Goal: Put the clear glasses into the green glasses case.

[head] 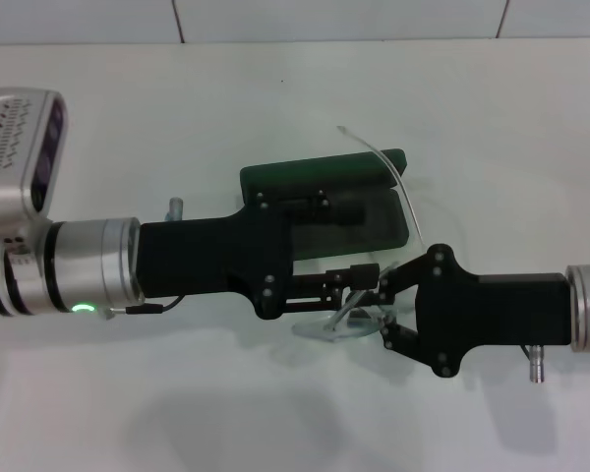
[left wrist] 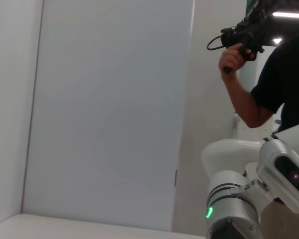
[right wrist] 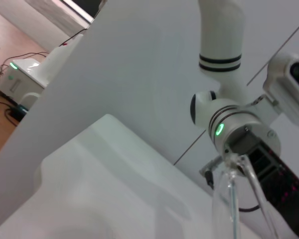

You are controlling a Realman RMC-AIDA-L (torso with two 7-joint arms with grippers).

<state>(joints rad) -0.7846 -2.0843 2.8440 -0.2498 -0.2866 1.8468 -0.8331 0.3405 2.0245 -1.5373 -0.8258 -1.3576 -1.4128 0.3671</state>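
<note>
Both arms meet in the middle of the white table (head: 275, 413); the left gripper (head: 366, 285) reaches in from the left, low over the green glasses case (head: 315, 182); the right gripper (head: 385, 310) comes in from the right, its two black fingers (head: 398, 280) nearly shut w/ the clear glasses (head: 346, 323) between them; the see-through front of the glasses sits just in front of the case, near edge, right where the two grippers meet; one thin clear arm (head: 393, 182) of the glasses curves up & back over the right end of the case; the left gripper's thin fingers are part open, not pinched on the glasses; the case is open, lid lying flat, dark inside, half hidden under the left arm; in the right wrist view the clear arm (right wrist: 233, 199) of the glasses sticks up close to the camera, w/ the left arm's green light (right wrist: 219, 129) behind it; a person (left wrist: 274, 74) stands off to the side holding a black handle.
</note>
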